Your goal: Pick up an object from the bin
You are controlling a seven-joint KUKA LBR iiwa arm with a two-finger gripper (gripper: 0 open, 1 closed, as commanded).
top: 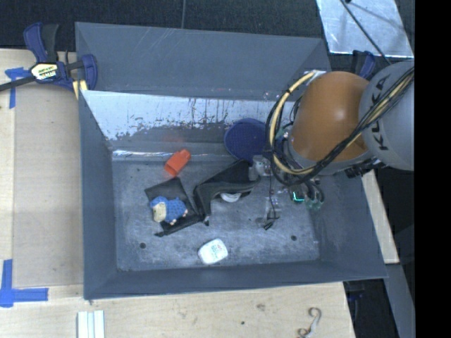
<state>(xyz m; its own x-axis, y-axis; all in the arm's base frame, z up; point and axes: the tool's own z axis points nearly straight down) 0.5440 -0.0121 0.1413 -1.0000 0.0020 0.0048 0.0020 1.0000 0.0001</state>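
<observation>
Objects all lie loose on the floor of the bin [99, 210], none lifted (pick not begun, by my read). Front wall: white oval lump [213, 251]. Next back, a blue-and-yellow toy [167, 209] sits on a black flat scrap [161, 189], with a black angled bracket [224, 184] mid-floor. The tool [269, 218] hangs over bare floor just right of that bracket, carrying nothing I can see; apart or together, cannot tell. Behind are an orange block [177, 162] and a blue disc [245, 138] at the back wall. Left to do: choose, descend, grip, lift.
</observation>
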